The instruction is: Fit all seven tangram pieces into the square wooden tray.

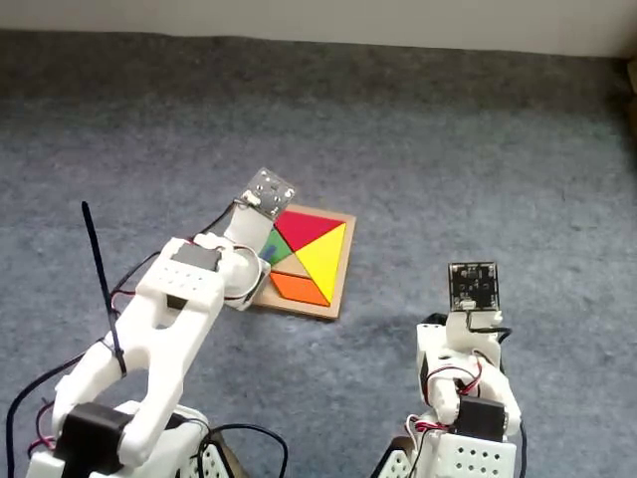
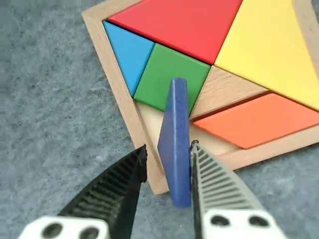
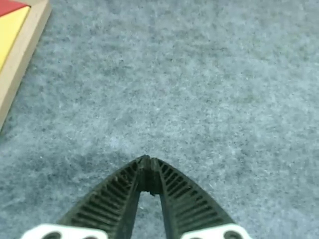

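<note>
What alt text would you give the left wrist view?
A dark blue wooden tangram piece stands on edge between the left gripper's open jaws, over a bare slot in the square wooden tray. A red triangle, yellow triangle, light blue triangle, green square and orange parallelogram lie inside.

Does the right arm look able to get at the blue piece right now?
Probably not. The blue piece stands on edge at the tray, flanked by the left claw, which crowds both faces. The right claw sits shut over carpet, apart from it.

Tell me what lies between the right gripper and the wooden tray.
Bare grey carpet separates the right gripper from the wooden tray, per the right wrist view.
</note>
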`<action>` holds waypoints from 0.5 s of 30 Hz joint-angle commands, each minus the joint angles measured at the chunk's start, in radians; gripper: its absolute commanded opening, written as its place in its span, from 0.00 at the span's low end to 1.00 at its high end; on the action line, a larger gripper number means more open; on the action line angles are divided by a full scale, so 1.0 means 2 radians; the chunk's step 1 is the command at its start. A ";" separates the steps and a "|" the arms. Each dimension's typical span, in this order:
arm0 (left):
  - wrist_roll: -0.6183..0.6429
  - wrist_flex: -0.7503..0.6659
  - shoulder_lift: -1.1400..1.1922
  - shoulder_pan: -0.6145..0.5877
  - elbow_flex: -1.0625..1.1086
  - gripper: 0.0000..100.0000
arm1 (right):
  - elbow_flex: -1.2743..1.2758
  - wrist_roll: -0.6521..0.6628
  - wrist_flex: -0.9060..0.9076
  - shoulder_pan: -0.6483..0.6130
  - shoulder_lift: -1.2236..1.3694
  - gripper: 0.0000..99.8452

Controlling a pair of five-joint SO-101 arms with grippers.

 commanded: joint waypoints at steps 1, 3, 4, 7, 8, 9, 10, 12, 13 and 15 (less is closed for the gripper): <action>0.005 0.032 -0.064 0.030 -0.016 0.16 | 0.058 -0.002 -0.005 0.007 0.000 0.01; 0.009 0.049 -0.095 0.040 -0.016 0.16 | 0.058 -0.002 -0.005 0.007 0.000 0.01; 0.020 0.054 -0.109 0.042 -0.016 0.16 | 0.058 -0.002 -0.005 0.007 0.000 0.01; 0.044 0.058 -0.139 0.040 -0.014 0.16 | 0.058 -0.002 -0.005 0.007 0.000 0.01; 0.047 0.056 -0.144 0.040 -0.009 0.16 | 0.058 -0.002 -0.005 0.007 0.000 0.01; 0.047 0.055 -0.147 0.040 -0.002 0.16 | 0.058 -0.002 -0.005 0.007 0.000 0.01; 0.047 0.054 -0.146 0.040 0.007 0.16 | 0.058 -0.002 -0.005 0.007 0.000 0.01; 0.047 0.033 -0.144 0.040 0.021 0.16 | 0.058 -0.002 -0.005 0.007 0.000 0.01; 0.048 0.018 -0.142 0.040 0.030 0.16 | 0.058 -0.002 -0.005 0.007 0.000 0.01; 0.048 -0.012 -0.137 0.040 0.046 0.15 | 0.058 -0.002 -0.005 0.007 0.000 0.01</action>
